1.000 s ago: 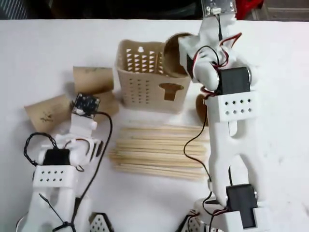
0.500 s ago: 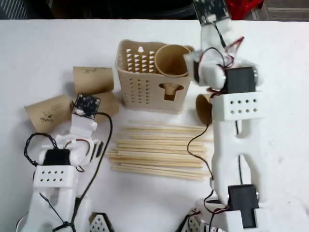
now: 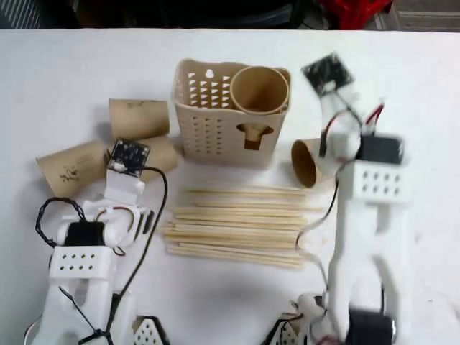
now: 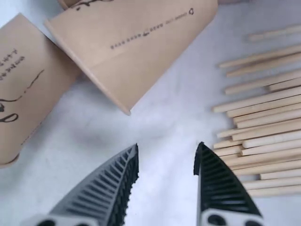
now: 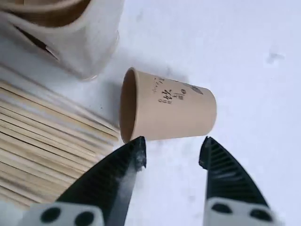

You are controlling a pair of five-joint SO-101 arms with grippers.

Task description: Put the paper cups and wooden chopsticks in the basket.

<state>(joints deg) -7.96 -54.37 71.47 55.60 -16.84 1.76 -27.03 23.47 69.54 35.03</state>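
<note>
A cream slotted basket (image 3: 215,136) stands at the table's back middle with one paper cup (image 3: 259,90) upright inside it. Another brown cup (image 3: 305,162) (image 5: 167,110) lies on its side right of the basket. My right gripper (image 5: 173,145) hangs open just short of it, one finger to each side. Three more cups (image 3: 139,117) (image 3: 70,164) (image 3: 162,152) lie left of the basket. My left gripper (image 4: 165,153) is open above bare table, near two of these cups (image 4: 136,42) (image 4: 28,84). The wooden chopsticks (image 3: 237,226) (image 4: 258,132) (image 5: 47,150) lie piled in front of the basket.
The left arm (image 3: 86,244) and the right arm (image 3: 370,237) stand at the table's near edge, either side of the chopstick pile. White table (image 3: 72,65) lies bare at the far left and far right.
The right arm has drawn back from over the basket toward the near right, leaving a cup upright inside, and now hangs over the lying cup. The left arm has kept still.
</note>
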